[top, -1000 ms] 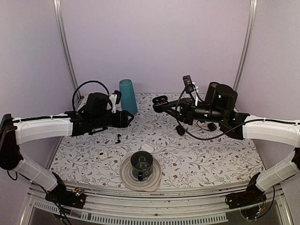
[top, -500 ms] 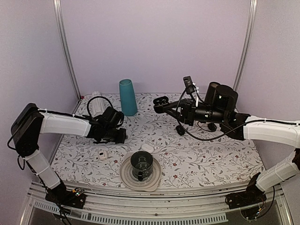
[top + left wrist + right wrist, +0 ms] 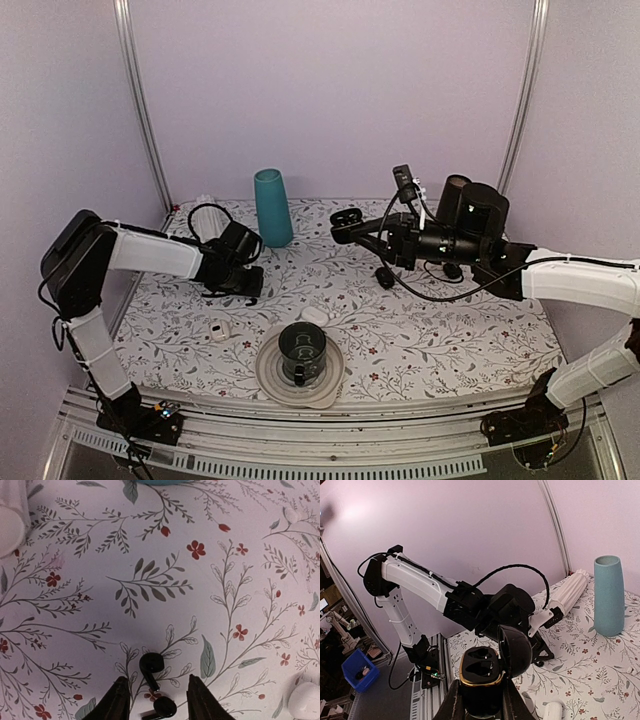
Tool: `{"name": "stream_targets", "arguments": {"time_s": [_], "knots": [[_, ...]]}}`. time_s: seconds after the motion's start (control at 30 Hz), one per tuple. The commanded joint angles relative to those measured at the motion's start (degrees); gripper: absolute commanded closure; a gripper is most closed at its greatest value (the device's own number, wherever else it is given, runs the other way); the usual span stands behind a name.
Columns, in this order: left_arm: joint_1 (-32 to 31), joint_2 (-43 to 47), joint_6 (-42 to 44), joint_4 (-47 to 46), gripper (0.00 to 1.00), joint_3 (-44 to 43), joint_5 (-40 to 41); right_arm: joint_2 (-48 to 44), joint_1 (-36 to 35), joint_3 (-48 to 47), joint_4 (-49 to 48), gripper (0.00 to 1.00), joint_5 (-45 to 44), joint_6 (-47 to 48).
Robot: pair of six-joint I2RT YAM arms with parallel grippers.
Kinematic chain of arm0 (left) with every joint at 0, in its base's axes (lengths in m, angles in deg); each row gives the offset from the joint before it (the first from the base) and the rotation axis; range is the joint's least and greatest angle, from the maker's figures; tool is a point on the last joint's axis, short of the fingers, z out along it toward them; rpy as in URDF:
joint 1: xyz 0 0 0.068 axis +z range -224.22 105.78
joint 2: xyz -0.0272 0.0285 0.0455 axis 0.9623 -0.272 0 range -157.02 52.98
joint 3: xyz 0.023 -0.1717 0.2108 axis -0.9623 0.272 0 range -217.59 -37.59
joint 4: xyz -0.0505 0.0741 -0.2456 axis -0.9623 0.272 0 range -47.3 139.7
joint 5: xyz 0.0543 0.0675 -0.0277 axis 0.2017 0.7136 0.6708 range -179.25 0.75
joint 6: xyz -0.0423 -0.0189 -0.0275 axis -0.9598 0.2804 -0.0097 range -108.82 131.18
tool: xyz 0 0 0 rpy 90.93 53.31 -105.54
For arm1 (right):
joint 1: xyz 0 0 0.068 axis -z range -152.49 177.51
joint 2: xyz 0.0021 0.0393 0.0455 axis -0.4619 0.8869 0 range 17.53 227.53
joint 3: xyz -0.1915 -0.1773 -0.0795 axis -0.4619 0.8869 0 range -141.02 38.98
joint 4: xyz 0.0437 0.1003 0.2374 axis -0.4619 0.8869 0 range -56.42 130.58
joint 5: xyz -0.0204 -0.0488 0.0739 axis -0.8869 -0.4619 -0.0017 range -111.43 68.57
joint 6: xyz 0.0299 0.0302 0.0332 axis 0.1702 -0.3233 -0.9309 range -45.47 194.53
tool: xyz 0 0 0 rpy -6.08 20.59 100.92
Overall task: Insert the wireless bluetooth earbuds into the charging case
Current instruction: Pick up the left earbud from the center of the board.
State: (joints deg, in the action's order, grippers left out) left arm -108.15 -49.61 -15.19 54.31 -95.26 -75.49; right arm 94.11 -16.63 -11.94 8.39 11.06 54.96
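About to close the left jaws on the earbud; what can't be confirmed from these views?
- Left wrist view: the earbud has its lower end cut by the bottom edge; one piece or two is unclear.
- Top view: the earbud is partly hidden under the left gripper.
- Right wrist view: the charging case has its base cut off by the bottom edge, and its sockets are in shadow.

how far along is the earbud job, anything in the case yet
Done: the right pincer holds the charging case, lid open. Both its wells look empty. In hand: the left pincer is low over the table with a black earbud between its open jaws, not gripped. Left: grip it, lift it, seat it, then any other earbud.
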Motion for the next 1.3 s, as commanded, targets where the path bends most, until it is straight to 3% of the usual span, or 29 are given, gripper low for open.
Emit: {"name": "stream_targets", "arguments": {"time_s": [0.0, 0.4, 0.83, 1.27], "knots": [[1.2, -2.0, 0.4, -0.9, 0.60, -0.7, -0.4, -1.8, 0.4, 0.3, -0.4, 0.97, -0.6, 0.5], [1.9, -6.2, 0.1, -2.4, 0.62, -2.7, -0.9, -2.1, 0.5, 0.2, 0.1, 0.97, -0.4, 0.5], [2.0, -7.2, 1.2, -3.2, 0.78, -3.6, -1.8, -2.5, 0.5, 0.0, 0.7, 0.97, -0.7, 0.5], [2.0, -8.8, 1.9, -3.4, 0.78, -7.3, -3.6, -2.1, 0.5, -0.3, 1.1, 0.97, -0.7, 0.6]]}}
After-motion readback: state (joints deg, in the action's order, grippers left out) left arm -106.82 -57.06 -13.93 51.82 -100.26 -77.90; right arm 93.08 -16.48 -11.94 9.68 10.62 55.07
